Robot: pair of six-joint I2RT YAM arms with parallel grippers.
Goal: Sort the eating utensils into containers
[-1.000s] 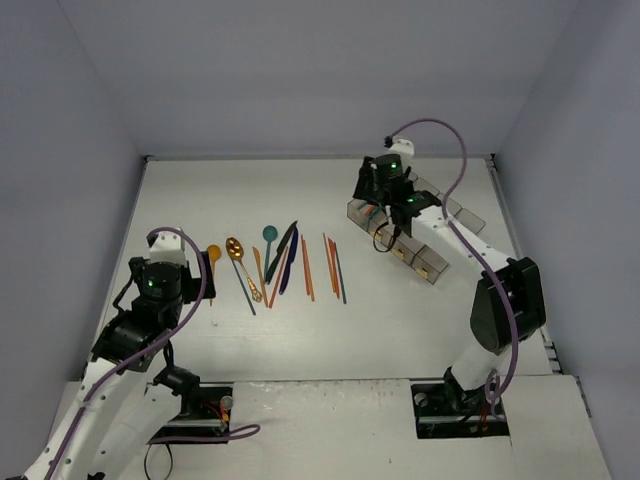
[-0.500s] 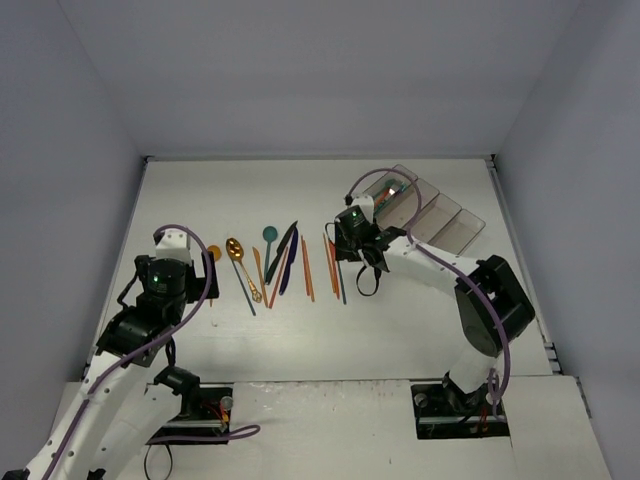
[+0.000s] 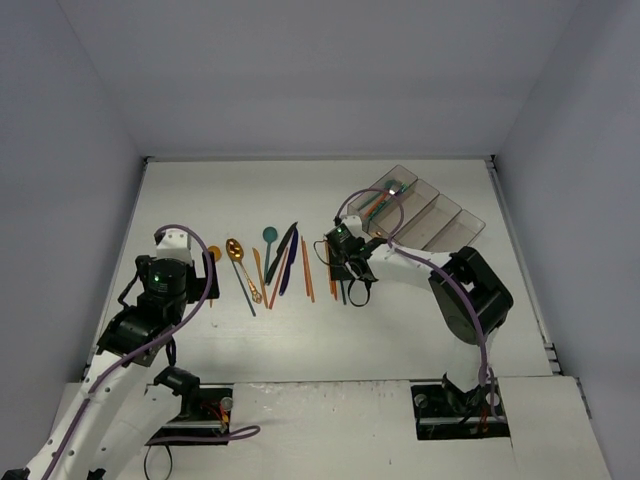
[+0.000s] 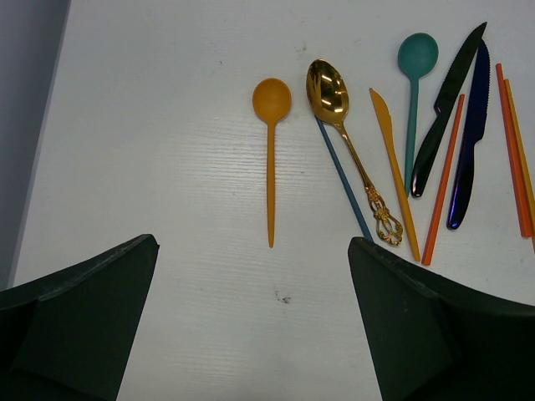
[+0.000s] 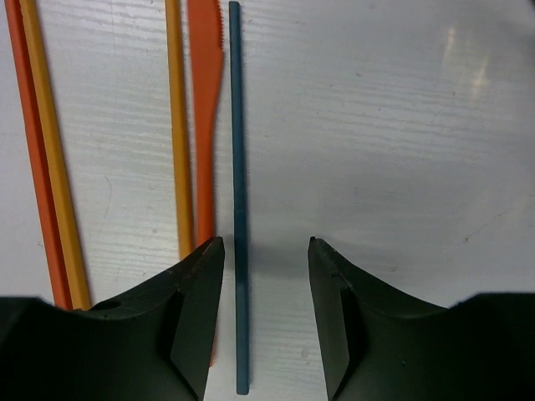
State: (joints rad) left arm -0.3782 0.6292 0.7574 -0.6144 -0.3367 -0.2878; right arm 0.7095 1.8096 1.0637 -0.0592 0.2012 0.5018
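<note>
Gaping wide, the left gripper (image 4: 252, 241) points at the table (image 3: 250, 195), an orange spoon (image 4: 270, 167) just ahead of its fingers. The right gripper (image 5: 266, 242), also spread, straddles a teal stick (image 5: 238, 209) beside an orange knife (image 5: 206, 100). Other utensils (image 3: 283, 258) lie mid-table between the arms; the bins (image 3: 440, 215) sit at the far right.

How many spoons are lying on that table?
3: an orange spoon at the left end of the row, a gold spoon beside it, a teal spoon further right. Others may sit unseen in the bins.

No readable text, label, brand or number shows anywhere.
</note>
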